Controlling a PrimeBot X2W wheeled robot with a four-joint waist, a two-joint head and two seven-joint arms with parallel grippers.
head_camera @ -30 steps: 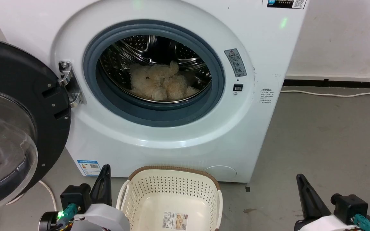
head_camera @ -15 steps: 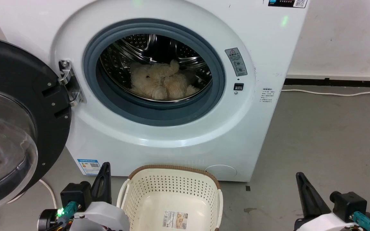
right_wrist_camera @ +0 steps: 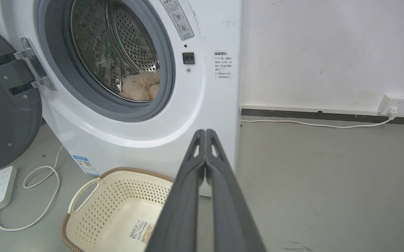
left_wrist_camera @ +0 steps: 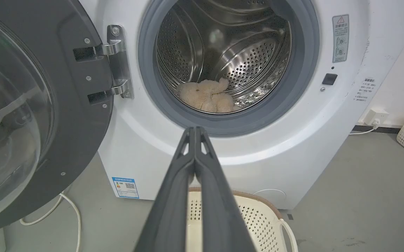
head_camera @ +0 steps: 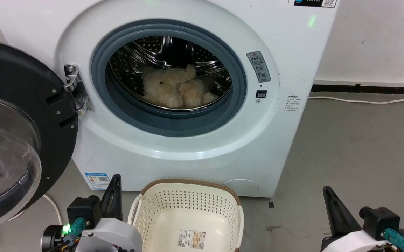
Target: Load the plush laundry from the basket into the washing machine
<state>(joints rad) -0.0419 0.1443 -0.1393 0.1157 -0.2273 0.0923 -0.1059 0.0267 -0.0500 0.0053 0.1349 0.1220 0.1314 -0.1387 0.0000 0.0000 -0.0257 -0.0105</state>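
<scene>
**Bear in drum, basket bare**

Large white front-loading washing machine [head_camera: 188, 154] has its black-framed glass door [head_camera: 13, 122] swung wide, which leaves the grey-ringed opening free. The cream perforated plastic basket [head_camera: 188, 203] sits on the floor just before it, holding only a paper label. The fluffy cream-beige teddy bear [head_camera: 174, 87] lies curled on the steel drum, one dark eye showing. Loading looks done. The left gripper [left_wrist_camera: 195, 130] and right gripper [right_wrist_camera: 205, 131] have their fingers pressed together, empty, low on either side of the basket.
</scene>
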